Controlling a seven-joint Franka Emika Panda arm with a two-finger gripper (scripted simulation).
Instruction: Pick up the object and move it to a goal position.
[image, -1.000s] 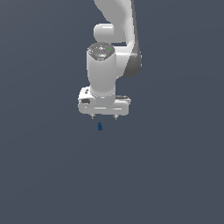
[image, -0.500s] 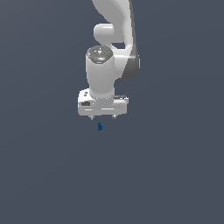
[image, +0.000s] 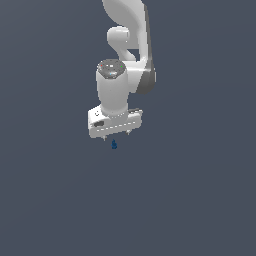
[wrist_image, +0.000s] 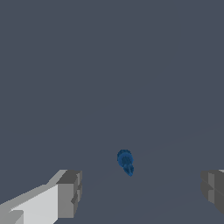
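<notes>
In the exterior view we can make out very little of the object: it is a tiny dark blue speck on the plain grey counter, too small there for us to read its shape or which way it points. The wrist view gives us more, showing the object as a small knobby blue piece with a rounder, wider end and a narrower end, lying alone on the bare grey surface; whether it stands or lies on its side we cannot tell. The same view cuts off both fingers at the frame edge, so we see only part of the white body and grey pad of one and a corner of the other. They stand wide apart with nothing between them, so the pincer is open and holds nothing. In the exterior view the object sits just on the near side of the pincer, roughly centred under its white body, not touching either finger; how high the fingertips hang above the counter we cannot judge. Farther back, the white arm rises away and is cut off by the frame's upper edge.
</notes>
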